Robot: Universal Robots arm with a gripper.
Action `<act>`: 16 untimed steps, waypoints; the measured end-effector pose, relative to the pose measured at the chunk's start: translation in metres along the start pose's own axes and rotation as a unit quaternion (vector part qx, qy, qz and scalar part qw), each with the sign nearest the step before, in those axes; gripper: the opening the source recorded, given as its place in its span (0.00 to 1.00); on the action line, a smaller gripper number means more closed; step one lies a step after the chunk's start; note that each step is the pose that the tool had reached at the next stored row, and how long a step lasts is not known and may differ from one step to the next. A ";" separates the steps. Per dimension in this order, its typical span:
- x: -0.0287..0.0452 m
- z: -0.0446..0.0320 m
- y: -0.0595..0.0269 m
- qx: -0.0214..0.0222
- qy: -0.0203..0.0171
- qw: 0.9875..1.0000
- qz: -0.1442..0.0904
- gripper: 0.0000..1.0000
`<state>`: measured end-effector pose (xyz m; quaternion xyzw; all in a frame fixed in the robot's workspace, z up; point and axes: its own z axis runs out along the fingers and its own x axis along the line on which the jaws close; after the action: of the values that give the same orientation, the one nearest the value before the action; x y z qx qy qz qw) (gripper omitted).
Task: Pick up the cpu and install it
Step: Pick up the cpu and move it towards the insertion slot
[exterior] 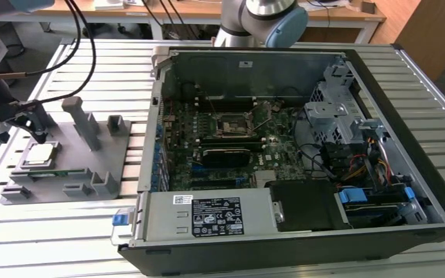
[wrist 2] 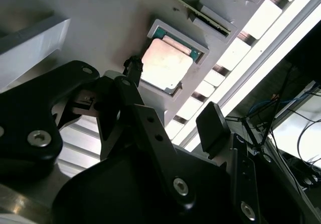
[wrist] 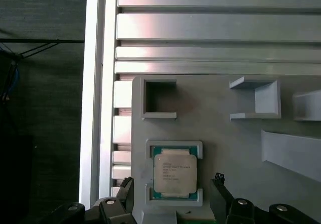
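The cpu (exterior: 40, 153), a flat square chip with a silver top, lies in a shallow framed nest on the grey holder plate (exterior: 118, 156) at the exterior view's left. Both wrist views show the cpu (wrist: 174, 172) (wrist 2: 165, 64) from above, seated in its nest. My gripper (exterior: 37, 126) hangs just above it, open, with one black fingertip (wrist: 126, 185) on each side of the chip and not touching it. The gripper (wrist: 173, 181) (wrist 2: 173, 96) holds nothing. The square black-framed socket (exterior: 230, 123) sits on the motherboard inside the open computer case.
The open computer case (exterior: 408, 191) fills the middle and right of the slatted metal table (exterior: 91, 63). A green memory stick (exterior: 53, 172) lies on the holder plate near the cpu. Grey upright posts (exterior: 79, 119) stand on the plate beside the gripper. Cables hang at the back left.
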<state>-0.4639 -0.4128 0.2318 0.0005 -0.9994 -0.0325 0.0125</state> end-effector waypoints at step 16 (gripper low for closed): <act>-0.0001 0.0080 -0.0034 0.001 0.000 1.000 -0.001 0.70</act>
<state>-0.4639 -0.4157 0.2237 0.0019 -0.9994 -0.0317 0.0126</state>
